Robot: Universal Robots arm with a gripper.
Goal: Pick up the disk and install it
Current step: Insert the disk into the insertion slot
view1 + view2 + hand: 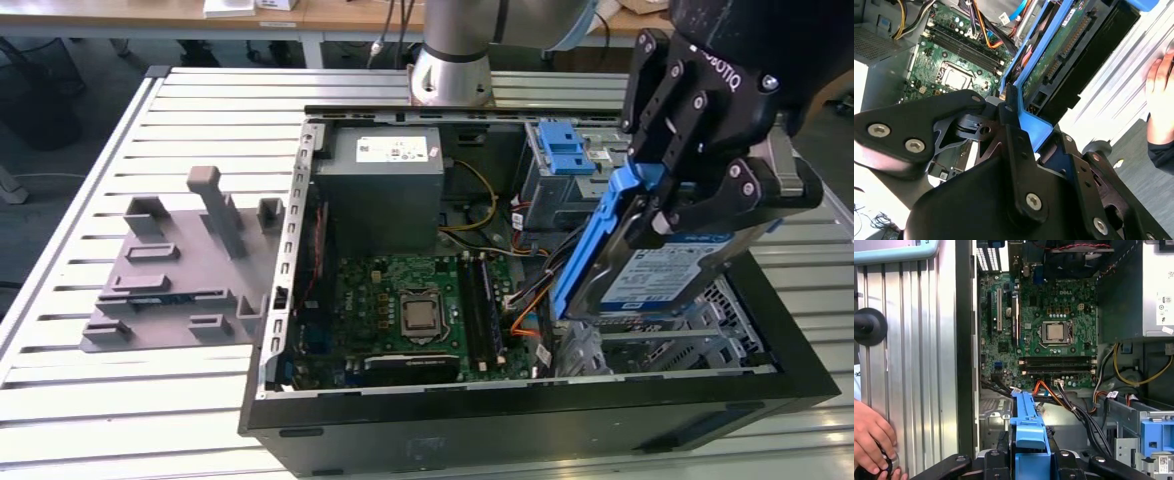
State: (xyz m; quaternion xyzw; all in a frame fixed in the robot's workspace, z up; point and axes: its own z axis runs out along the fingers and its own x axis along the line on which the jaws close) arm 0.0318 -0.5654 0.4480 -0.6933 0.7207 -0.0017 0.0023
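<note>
In the upper right of the exterior view, the black gripper [701,205] hangs over the open computer case [534,405]. Its fingers [747,188] are clenched on the disk [674,272]. The disk is in the air above the part of the case at the exterior view's right. It is steeply tilted, with its blue-and-white label facing the camera. A blue rail [594,240] runs down its edge on the exterior view's left. Whether its lower end touches the metal frame beneath cannot be told.

Behind the disk, toward the top of the frame, stands the grey drive bay [541,190] with a blue latch. The grey power supply box [380,190] sits in the upper left of the case. The green motherboard [414,310] lies below it in the centre, with orange and yellow cables [521,300] between it and the disk. At the left of the frame, a grey fixture [174,260] rests on the slatted metal desk [120,410], right beside the case.

In the second wrist view, the green circuit-board underside of the disk [1064,45] shows, with the blue rail [1029,122] gripped in the black fingers [1010,112]. A person's hand [1160,85] is near the edge of the desk, outside the case.

In the first wrist view, the blue rail [1026,425] juts out from the gripper toward the motherboard [1054,330]. The hand [871,440] rests on the desk [909,365], beside the outer wall of the case.
</note>
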